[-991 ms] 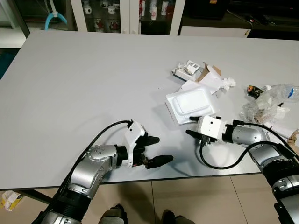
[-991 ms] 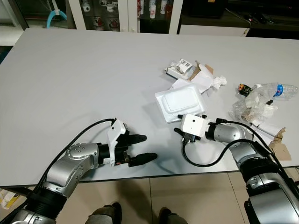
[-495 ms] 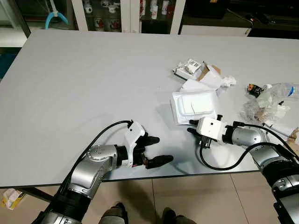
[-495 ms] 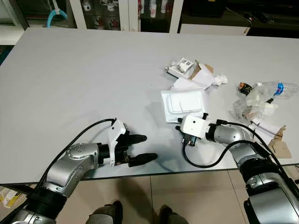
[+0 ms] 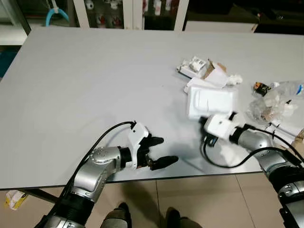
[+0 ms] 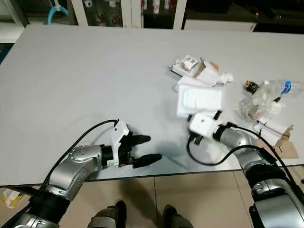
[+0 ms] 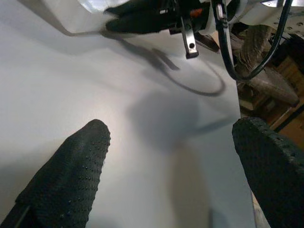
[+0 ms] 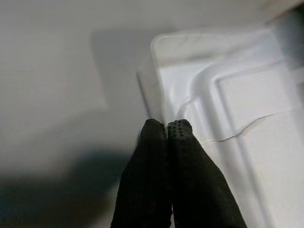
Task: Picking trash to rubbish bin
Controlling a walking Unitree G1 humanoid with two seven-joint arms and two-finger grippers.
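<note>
Gripping the rim of a white foam tray point(image 8: 228, 123), the right gripper point(image 8: 167, 129) has its two black fingers pressed together on the tray's thin edge. From the head camera the tray point(image 5: 209, 102) appears flat, down on the grey table point(image 5: 85, 80), with the right gripper's white wrist housing just below it. A shadow lies on the table beside the tray.

Beyond the tray, a heap of trash rests on the table: crumpled white paper point(image 5: 216, 80), a small printed carton point(image 5: 194, 65) and a piece of torn brown cardboard point(image 5: 209, 69). Further to the robot's right lies a crumpled clear plastic bag point(image 5: 273, 102), with a clear plastic bottle point(image 6: 289, 87) bearing a blue band at its far side. A small dark wrapper point(image 5: 260, 88) sits between the paper heap and the plastic bag.

Left gripper point(image 5: 159, 151) rests low near the table's near edge, well apart from the trash, with fingers spread wide and nothing between them. The left wrist camera confirms both dotted finger pads point(image 7: 71, 175) set far apart above bare table surface.

A pair of dark shoes point(image 5: 118, 216) stands on the tiled floor point(image 5: 213, 199) below the table edge. Glass-fronted cabinets point(image 5: 123, 9) stand behind the table.
</note>
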